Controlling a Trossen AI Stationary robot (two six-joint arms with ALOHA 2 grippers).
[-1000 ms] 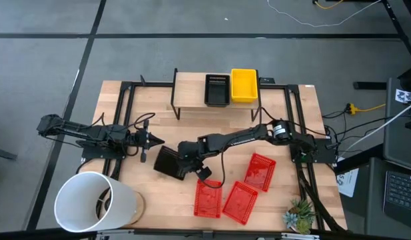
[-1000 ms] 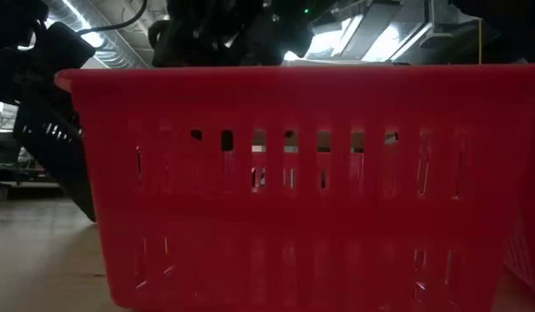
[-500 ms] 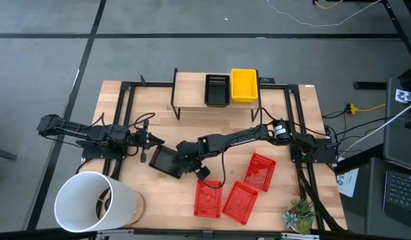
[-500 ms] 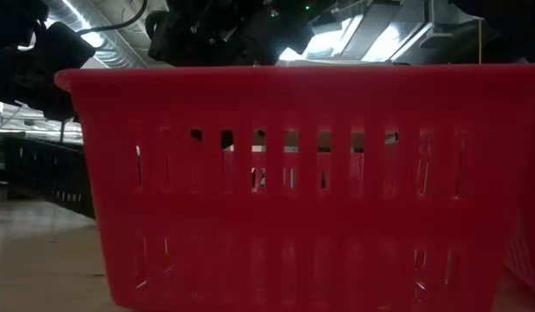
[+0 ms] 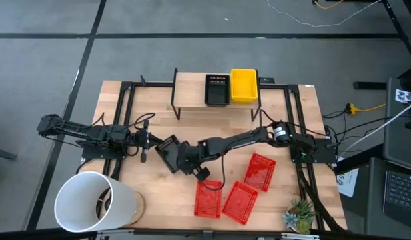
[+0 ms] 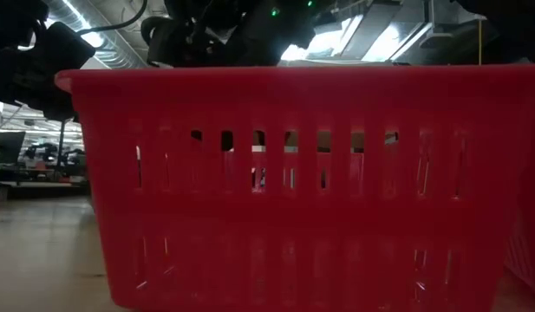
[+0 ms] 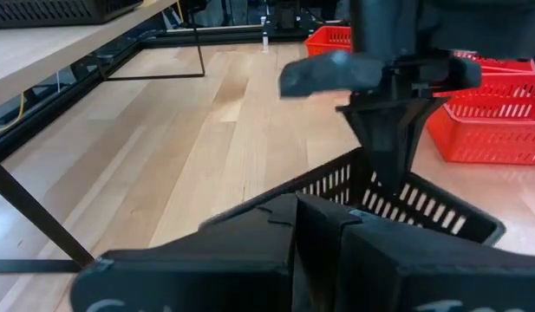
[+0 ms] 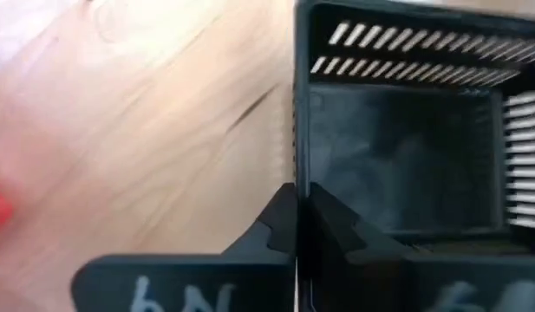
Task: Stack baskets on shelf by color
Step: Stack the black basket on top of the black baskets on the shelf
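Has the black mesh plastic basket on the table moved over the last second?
Yes. In the high view the black mesh plastic basket, pinched by the right gripper, has shifted away from the white bucket, toward the wooden shelf.

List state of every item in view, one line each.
Right hand: shut on black basket.
Black basket: gripped at its rim.
Left hand: shut, empty, beside the black basket.
Shelf: holds one black and one yellow basket.
Three red baskets: on table, unstacked.

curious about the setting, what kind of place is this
Probably a robotics lab or workshop: a wooden table with a black frame stands on grey concrete floor, cables trail beside it, and the low view shows exposed ceiling ducts and lights.
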